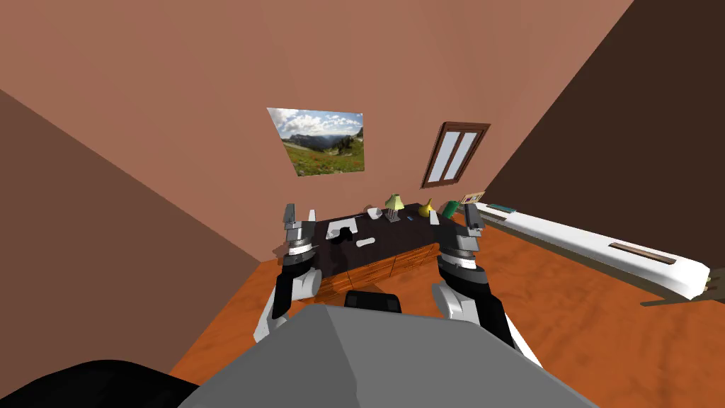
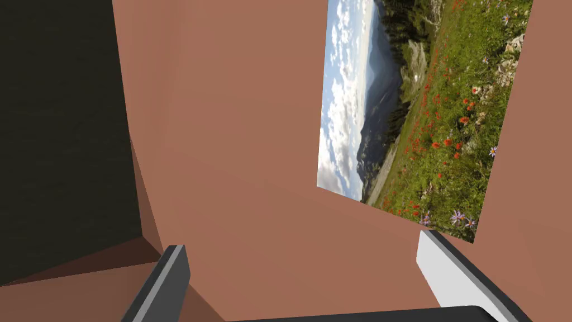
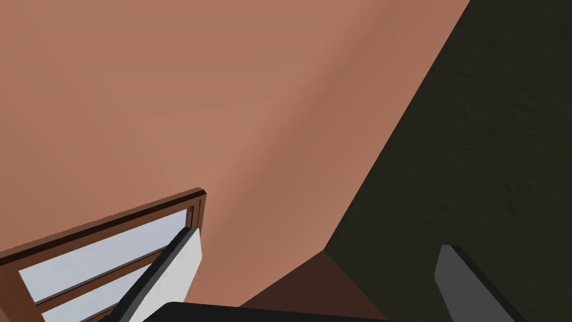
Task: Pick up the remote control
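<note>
A small white oblong thing, which I take for the remote control (image 1: 366, 243), lies on the dark top of a wooden desk (image 1: 396, 237) ahead of me, near its front edge. Both arms are raised in front of the desk with their fingers pointing up. My left gripper (image 1: 299, 214) (image 2: 301, 243) stands open over the desk's left end, to the left of the remote. My right gripper (image 1: 453, 214) (image 3: 319, 240) stands open at the desk's right end. Neither holds anything.
On the desk also stand a lamp (image 1: 394, 205), a white bowl (image 1: 373, 212), a yellow vase (image 1: 425, 209), a green object (image 1: 451, 208), a white flat item (image 1: 341, 227) and a black item (image 1: 344, 237). A long white counter (image 1: 566, 237) runs along the right wall. Orange floor lies between.
</note>
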You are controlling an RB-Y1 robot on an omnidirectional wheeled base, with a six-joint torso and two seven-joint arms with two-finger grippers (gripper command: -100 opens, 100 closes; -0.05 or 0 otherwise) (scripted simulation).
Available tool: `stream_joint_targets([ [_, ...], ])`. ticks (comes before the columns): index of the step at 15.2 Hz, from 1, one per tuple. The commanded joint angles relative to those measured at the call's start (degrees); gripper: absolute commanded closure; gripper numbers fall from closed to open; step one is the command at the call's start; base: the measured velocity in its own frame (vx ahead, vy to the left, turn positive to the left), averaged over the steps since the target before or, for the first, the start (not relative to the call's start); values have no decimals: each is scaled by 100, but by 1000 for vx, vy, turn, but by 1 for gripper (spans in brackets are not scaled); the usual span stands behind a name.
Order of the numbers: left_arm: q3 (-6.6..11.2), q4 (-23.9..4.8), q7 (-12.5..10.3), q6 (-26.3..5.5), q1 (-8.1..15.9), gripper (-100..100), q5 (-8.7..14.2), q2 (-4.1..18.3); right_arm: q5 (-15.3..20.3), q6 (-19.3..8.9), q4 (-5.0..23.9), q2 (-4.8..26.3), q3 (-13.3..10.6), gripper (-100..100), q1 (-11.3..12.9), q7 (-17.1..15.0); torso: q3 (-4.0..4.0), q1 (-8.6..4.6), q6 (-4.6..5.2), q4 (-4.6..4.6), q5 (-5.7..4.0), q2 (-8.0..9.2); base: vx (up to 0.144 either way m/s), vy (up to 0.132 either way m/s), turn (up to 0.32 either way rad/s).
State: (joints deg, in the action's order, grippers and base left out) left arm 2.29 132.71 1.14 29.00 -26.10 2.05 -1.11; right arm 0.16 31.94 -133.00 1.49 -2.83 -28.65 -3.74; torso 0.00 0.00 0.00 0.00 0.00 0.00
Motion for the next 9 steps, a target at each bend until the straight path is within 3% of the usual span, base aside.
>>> stream_joint_targets([
  [1, 18, -73, 5, -63, 37, -100, 22, 206, 0, 0, 0, 0, 0, 0, 0, 0, 0, 0, 0, 0, 0, 0, -53, -18, -27],
  [3, 63, -257, 14, -215, 120, -100, 76, 487, 0, 0, 0, 0, -1, 0, 1, 0, 16, -7, 2, 5, -1, 31, -150, -33, -72],
  [4, 63, -257, 14, -215, 120, -100, 76, 505, 0, 0, 0, -1, -1, 0, 2, 0, 28, -10, 2, 10, -2, 52, -166, -43, -69],
  [7, 179, -691, 24, -588, 318, -100, 210, 944, 0, -1, 1, -1, -1, 0, 3, 0, 35, -20, 3, 13, -4, 63, -143, -60, -129],
  [9, 179, -743, 24, -588, 318, -100, 210, 944, 0, -1, 0, -1, -1, 0, 2, 0, 34, -19, 2, 13, -5, 58, -95, -30, -77],
])
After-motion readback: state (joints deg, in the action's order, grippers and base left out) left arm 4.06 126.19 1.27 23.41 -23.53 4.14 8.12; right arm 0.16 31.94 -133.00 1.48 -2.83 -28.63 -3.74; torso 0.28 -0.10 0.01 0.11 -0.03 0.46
